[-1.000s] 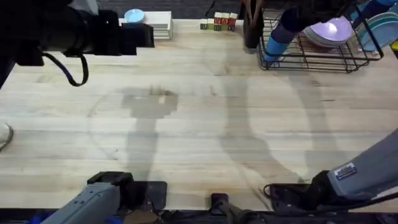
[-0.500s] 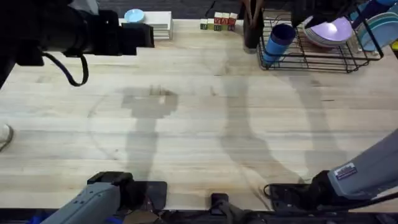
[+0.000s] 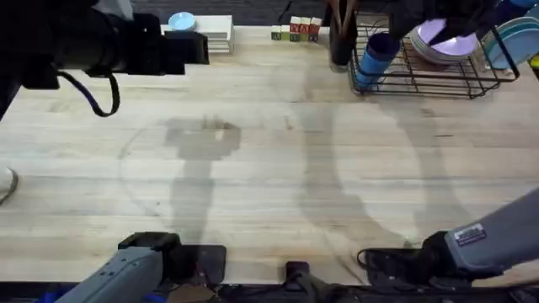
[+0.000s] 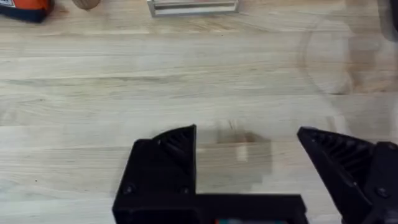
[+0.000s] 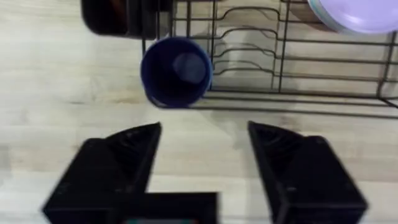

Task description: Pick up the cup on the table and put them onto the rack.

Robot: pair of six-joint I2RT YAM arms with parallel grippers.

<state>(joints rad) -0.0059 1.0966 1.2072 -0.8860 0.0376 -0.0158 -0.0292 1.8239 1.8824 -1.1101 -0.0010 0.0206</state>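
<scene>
At rack's [image 3: 438,63] corner, blue cup [image 3: 373,57] released, right fingers [image 5: 202,152] now apart

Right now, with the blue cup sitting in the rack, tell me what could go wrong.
1. The blue cup stands upright at the rack's outer corner, so it may tip out onto the table.
2. The right gripper hangs open just beside the cup; a careless move might knock it.
3. The purple plate sits close by and could be bumped.

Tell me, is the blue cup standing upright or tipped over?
Upright. The blue cup stands in the rack, its open mouth facing the right wrist camera.
</scene>
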